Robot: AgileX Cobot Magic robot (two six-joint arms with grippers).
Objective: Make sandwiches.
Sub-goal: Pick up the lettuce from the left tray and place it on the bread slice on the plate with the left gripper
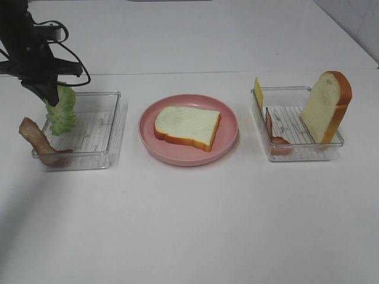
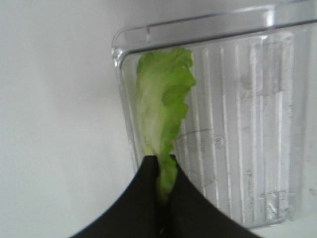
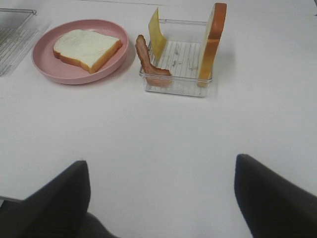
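Observation:
My left gripper (image 1: 50, 97) is shut on the top of a ruffled green lettuce leaf (image 1: 62, 113), which hangs above the far-left corner of the left clear tray (image 1: 98, 127). The left wrist view shows the fingers (image 2: 143, 208) pinching the lettuce (image 2: 163, 99) over the tray (image 2: 237, 124). One white bread slice (image 1: 186, 126) lies flat on the pink plate (image 1: 232, 127). My right gripper (image 3: 161, 198) is open and empty over bare table, short of the right tray (image 3: 181, 57); the high view does not show it.
A bacon strip (image 1: 38, 142) leans over the left tray's front-left corner. The right tray (image 1: 290, 121) holds an upright bread slice (image 1: 327, 106), a yellow cheese slice (image 1: 258, 92) and a bacon strip (image 1: 275, 135).

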